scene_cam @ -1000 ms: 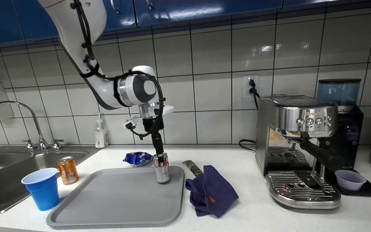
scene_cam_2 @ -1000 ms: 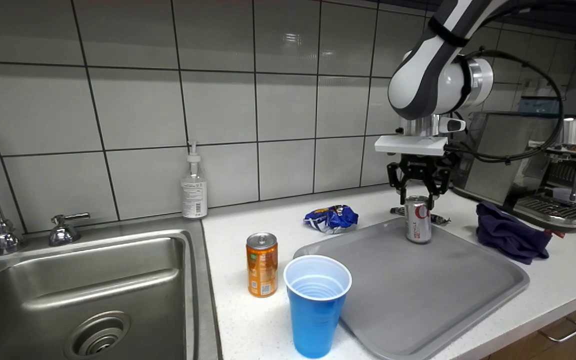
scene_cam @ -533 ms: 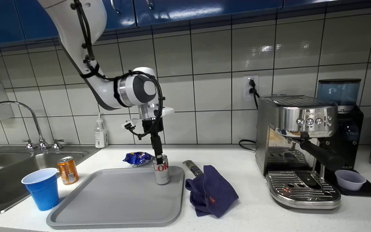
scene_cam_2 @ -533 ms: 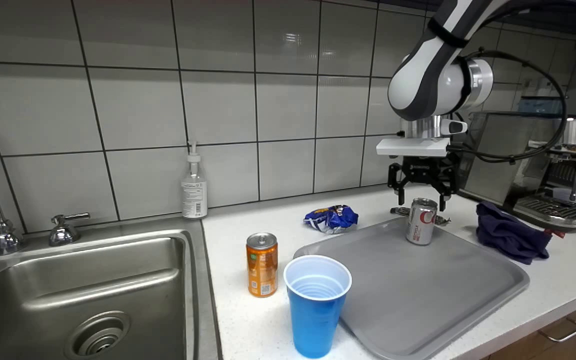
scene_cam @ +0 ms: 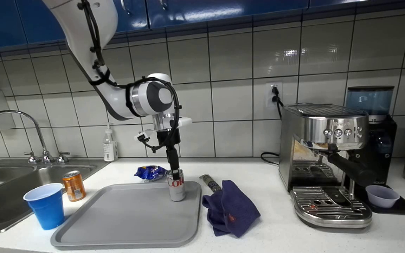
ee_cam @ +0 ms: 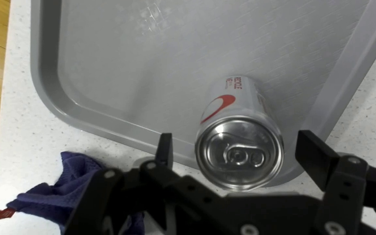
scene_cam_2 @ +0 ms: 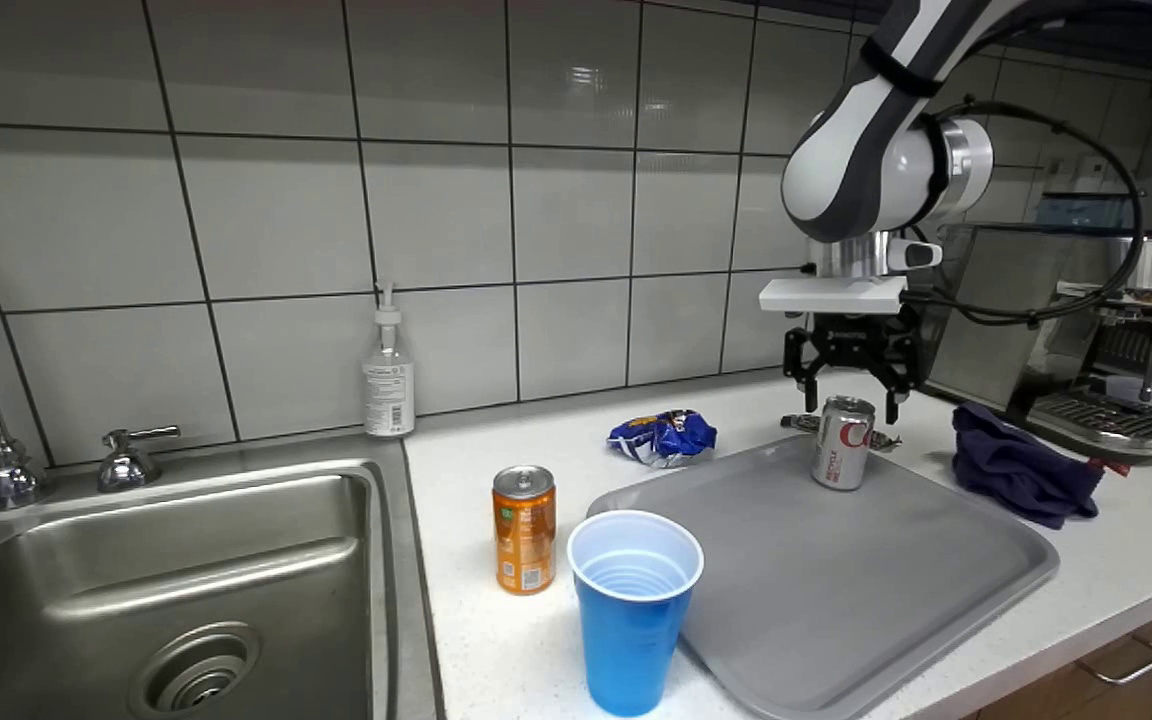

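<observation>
A silver can with red lettering [scene_cam: 177, 191] stands on the grey tray [scene_cam: 128, 218], near the tray's back corner. It leans slightly in an exterior view [scene_cam_2: 841, 455]. My gripper [scene_cam_2: 851, 405] is open around the top of the can. In the wrist view, the open fingers [ee_cam: 240, 151] stand on either side of the can's lid, with a gap on both sides, and hold nothing. The can's printed side [ee_cam: 240, 101] also shows there. In an exterior view, the near finger [scene_cam: 176, 175] covers part of the can's upper side.
A blue crumpled wrapper [scene_cam: 150, 173] lies behind the tray. A dark wrapped bar [scene_cam: 209, 182] and a navy cloth [scene_cam: 230, 209] lie beside it. An orange can [scene_cam_2: 524, 530] and blue cup [scene_cam_2: 633, 630] stand near the sink [scene_cam_2: 388, 590]. A coffee machine [scene_cam: 325, 158] stands further along.
One second ago the fingers were close against the can. They have since opened, the can has taken a slight lean, and the gripper has shifted slightly towards the coffee machine.
</observation>
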